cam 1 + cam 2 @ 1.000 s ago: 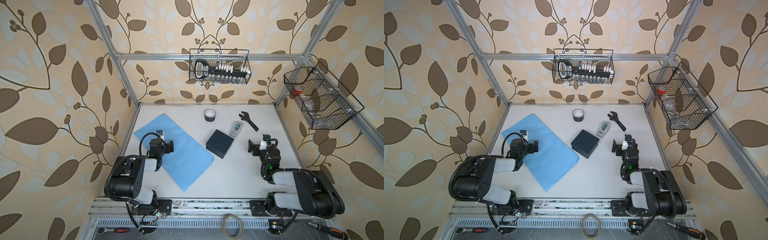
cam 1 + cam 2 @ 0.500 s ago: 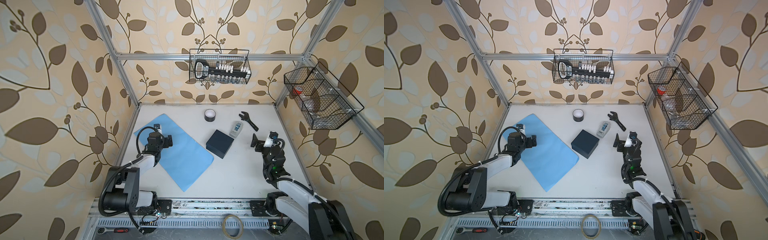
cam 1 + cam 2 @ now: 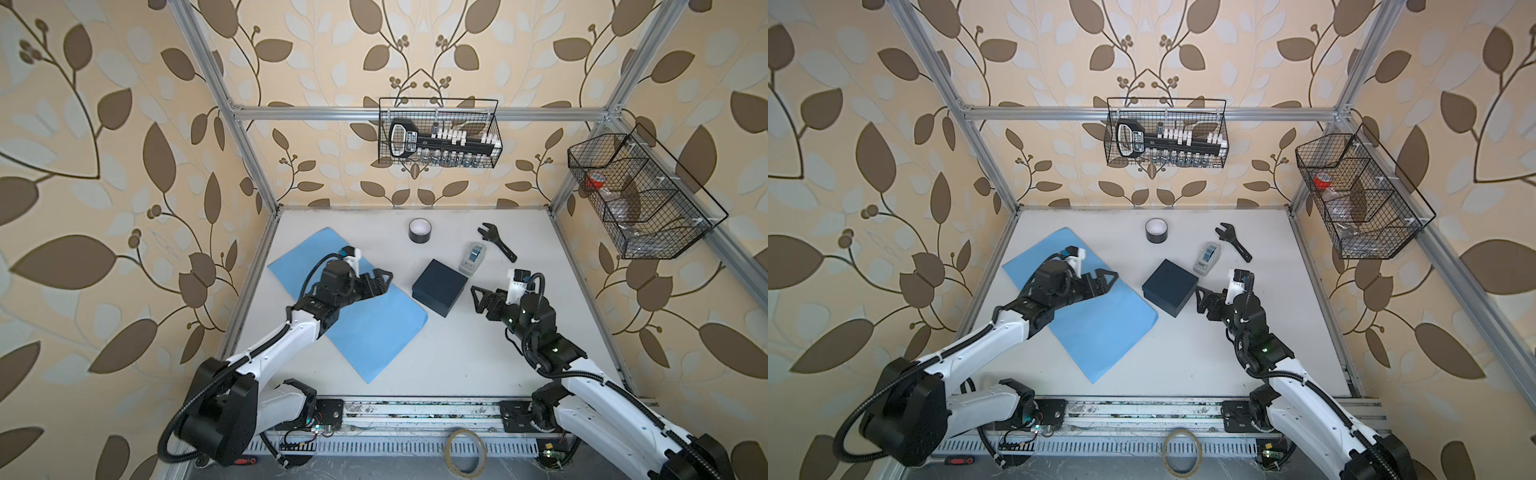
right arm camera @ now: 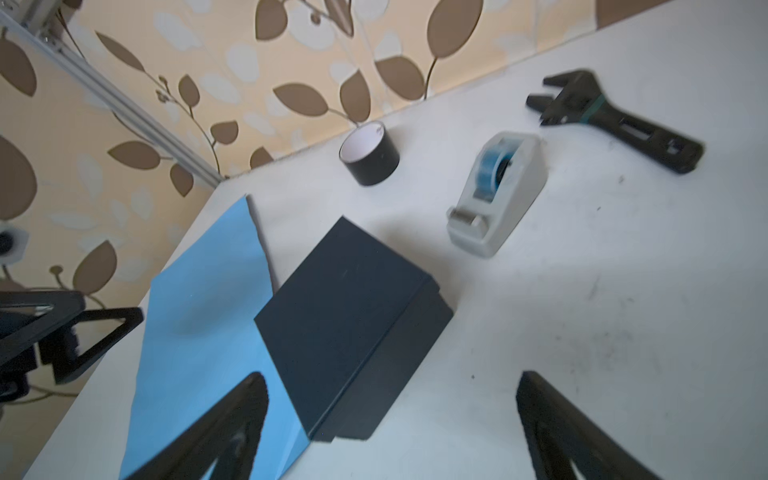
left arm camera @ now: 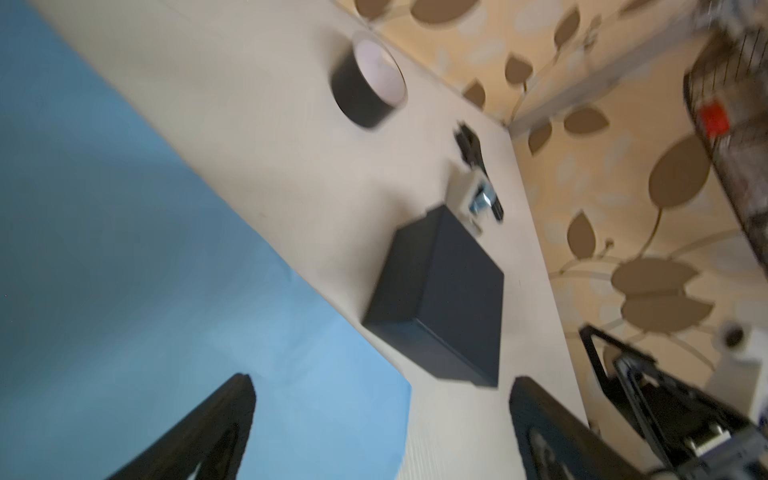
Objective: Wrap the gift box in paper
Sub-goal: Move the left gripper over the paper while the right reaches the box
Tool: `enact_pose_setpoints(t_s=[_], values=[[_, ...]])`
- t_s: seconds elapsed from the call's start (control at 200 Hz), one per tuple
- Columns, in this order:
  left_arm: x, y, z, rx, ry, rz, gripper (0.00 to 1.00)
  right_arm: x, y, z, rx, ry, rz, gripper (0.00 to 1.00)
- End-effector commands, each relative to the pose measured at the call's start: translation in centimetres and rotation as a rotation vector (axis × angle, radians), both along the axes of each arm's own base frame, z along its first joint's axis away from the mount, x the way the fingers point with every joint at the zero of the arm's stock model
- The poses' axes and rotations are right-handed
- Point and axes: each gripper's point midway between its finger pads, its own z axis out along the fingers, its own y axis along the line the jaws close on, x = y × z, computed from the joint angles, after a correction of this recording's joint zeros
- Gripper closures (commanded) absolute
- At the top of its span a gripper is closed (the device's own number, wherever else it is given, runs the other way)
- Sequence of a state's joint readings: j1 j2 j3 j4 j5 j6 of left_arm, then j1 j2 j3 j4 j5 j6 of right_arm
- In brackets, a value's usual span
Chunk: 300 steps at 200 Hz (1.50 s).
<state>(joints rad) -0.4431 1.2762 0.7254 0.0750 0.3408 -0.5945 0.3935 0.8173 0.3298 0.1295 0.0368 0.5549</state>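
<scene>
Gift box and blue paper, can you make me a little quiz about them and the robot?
1. True or false: the gift box lies in the middle of the paper.
2. What lies closest to the gift box? A) black tape roll B) tape dispenser C) wrench
3. Fill in: the left end effector and right end effector are both ____.
Key: 1 false, it lies beside the paper; 2 B; 3 open.

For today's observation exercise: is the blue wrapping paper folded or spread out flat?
Spread flat. In both top views the paper lies as one open rectangle, no fold showing; the gift box sits beside it, uncovered.
</scene>
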Motion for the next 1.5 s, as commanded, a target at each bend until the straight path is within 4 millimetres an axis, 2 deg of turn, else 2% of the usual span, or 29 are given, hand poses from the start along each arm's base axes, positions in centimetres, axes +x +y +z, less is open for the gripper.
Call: enact_pose_setpoints(t_s=[0.0,0.03,0.17,0.3,0.445,0.595,0.69,0.8,0.88,0.97,1.08,1.19,1.265,1.305,1.405,1.444,1.494], values=[[0.6,-4.2,0.6,0.011,0.033,-0.173,0.01,-0.1,2.2,-0.5,0.067,0.069,0.090,0.05],[1.0,-5.1,-0.8,0.032,0.074,-0.200,0.01,0.0,2.6,-0.7,0.078,0.082,0.108,0.06],[2.5,-7.2,-3.7,0.085,0.163,-0.260,0.01,1.1,3.6,-1.1,0.180,0.141,0.160,0.06],[3.3,-9.0,-4.6,0.079,0.190,-0.309,0.03,1.9,3.2,-1.8,0.251,0.161,0.151,0.08],[2.5,-11.7,-5.5,0.079,0.203,-0.361,0.05,2.5,3.3,-2.7,0.272,0.195,0.156,0.09],[1.0,-15.0,-5.7,0.046,0.210,-0.420,0.06,3.5,-0.3,-3.3,0.296,0.194,0.060,0.11],[-0.4,-18.1,-5.3,0.006,0.205,-0.482,0.06,3.9,-2.9,-3.1,0.299,0.187,-0.013,0.12],[-2.0,-22.1,-3.8,-0.053,0.189,-0.578,0.07,4.0,-6.8,-2.5,0.277,0.158,-0.142,0.13],[-2.4,-22.9,-3.1,-0.062,0.172,-0.612,0.09,3.5,-8.8,-1.5,0.217,0.120,-0.218,0.13],[-1.5,-20.2,-2.3,0.004,0.108,-0.543,0.09,2.7,-8.7,-0.1,0.155,0.081,-0.217,0.13],[0.0,-13.9,-2.1,0.067,0.084,-0.385,0.09,1.4,-6.2,0.5,0.083,0.088,-0.123,0.15],[1.0,-5.8,-3.1,0.094,0.109,-0.159,0.10,-0.7,-0.6,0.4,0.053,0.106,0.053,0.19],[1.2,-0.6,-4.2,0.114,0.135,-0.005,0.09,-2.6,4.2,-0.2,0.028,0.123,0.168,0.20],[1.3,1.7,-3.8,0.115,0.127,0.066,0.09,-3.5,6.5,-0.6,0.019,0.132,0.215,0.20],[1.6,6.3,-5.0,0.153,0.164,0.214,0.08,-4.6,11.3,-1.8,0.023,0.178,0.288,0.20],[1.6,7.5,-5.3,0.150,0.184,0.255,0.08,-4.6,12.7,-2.3,0.038,0.197,0.295,0.21],[1.5,8.0,-5.6,0.131,0.199,0.273,0.08,-4.8,14.4,-3.1,0.052,0.216,0.311,0.23]])
